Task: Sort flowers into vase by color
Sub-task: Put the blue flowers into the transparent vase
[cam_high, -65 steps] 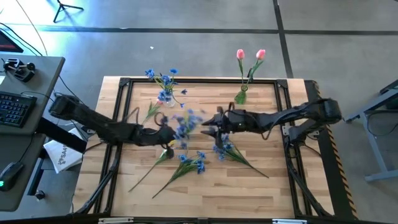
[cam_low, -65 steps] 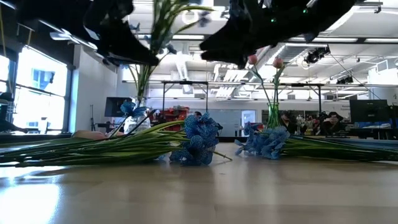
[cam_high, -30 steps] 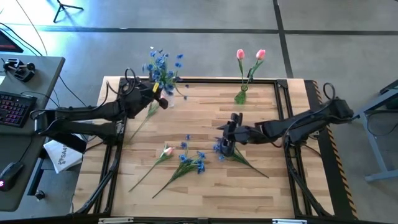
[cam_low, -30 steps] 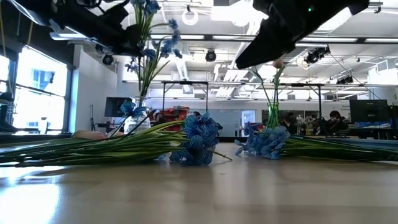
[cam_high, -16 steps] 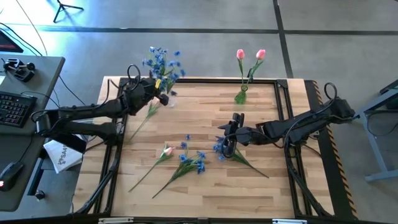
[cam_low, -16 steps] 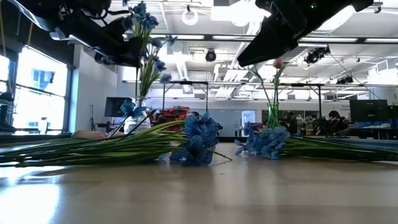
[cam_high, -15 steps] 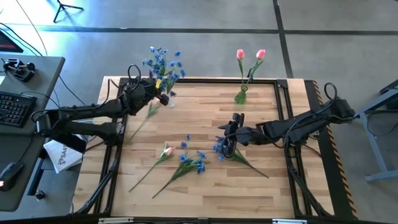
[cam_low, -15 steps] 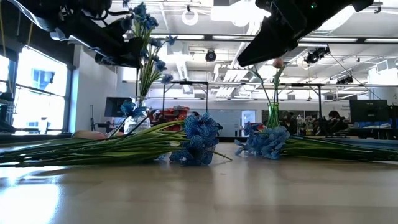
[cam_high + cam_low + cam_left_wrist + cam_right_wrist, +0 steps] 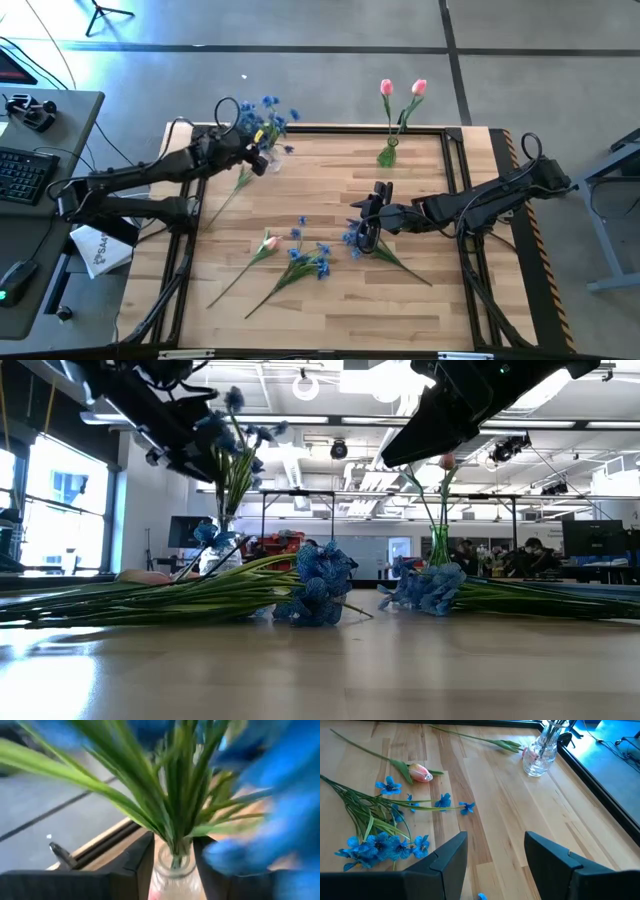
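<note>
The left gripper hangs over the far left part of the light wooden slatted table, right above a small clear glass bottle vase that shows between its two dark fingers in the left wrist view. A bunch of artificial blue-blossomed flowers on thin green stems stands up out of that vase's neck, the leaves fanning out just ahead of the gripper and the blossoms close around it; whether its fingers are pressed on the stems or merely flank the vase cannot be told. The right gripper is held well above the middle of the table with its fingers spread apart and nothing between them. On the table well below its tip lies a loose blue-blossomed spray with a long green stem. Farther out ahead of this gripper, toward the left arm, lie another blue spray and a single pink tulip bud on a green stem. Well off to the far side of the right gripper, at the table's far edge, a second small green-tinted glass vase holds two upright pink tulips.
</note>
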Action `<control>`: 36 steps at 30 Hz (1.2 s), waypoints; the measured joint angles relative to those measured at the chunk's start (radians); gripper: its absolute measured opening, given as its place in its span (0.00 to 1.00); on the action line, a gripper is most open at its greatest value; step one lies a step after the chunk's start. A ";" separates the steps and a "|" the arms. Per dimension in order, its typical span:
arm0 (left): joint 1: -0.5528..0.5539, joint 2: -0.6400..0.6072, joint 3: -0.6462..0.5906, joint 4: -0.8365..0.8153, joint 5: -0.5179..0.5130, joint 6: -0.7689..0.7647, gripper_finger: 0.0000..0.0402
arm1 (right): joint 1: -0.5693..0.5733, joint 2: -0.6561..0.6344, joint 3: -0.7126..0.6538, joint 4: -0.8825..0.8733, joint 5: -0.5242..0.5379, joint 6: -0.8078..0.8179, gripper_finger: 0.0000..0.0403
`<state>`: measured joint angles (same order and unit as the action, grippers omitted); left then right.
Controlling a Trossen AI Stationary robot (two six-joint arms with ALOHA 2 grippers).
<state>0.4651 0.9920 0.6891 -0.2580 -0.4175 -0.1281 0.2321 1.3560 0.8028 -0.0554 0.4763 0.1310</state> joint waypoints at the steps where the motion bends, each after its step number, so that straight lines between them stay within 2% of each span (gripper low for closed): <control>1: 0.006 0.000 0.021 -0.037 0.016 0.000 0.34 | 0.000 0.000 0.000 0.000 0.000 0.000 0.48; 7: 0.021 0.000 0.117 -0.175 0.067 0.025 0.39 | 0.000 0.000 0.000 0.000 0.000 0.003 0.48; 13: 0.021 0.000 0.159 -0.181 0.066 0.026 0.39 | 0.000 0.000 0.000 -0.027 -0.001 0.015 0.48; 23: 0.021 0.089 0.159 -0.179 0.031 0.000 0.27 | -0.003 0.000 0.000 -0.070 -0.027 0.080 0.48; 28: 0.021 0.138 0.159 -0.180 0.019 0.001 0.26 | 0.003 0.000 0.000 -0.085 -0.028 0.110 0.48; 32: 0.021 0.120 0.169 -0.210 0.016 0.002 0.29 | 0.012 0.001 0.000 -0.100 -0.027 0.123 0.48; 36: 0.021 0.082 0.214 -0.275 0.015 0.009 0.36 | 0.018 0.001 0.000 -0.105 -0.016 0.123 0.48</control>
<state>0.4862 1.0740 0.9028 -0.5325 -0.4026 -0.1196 0.2497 1.3567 0.8028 -0.1606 0.4603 0.2543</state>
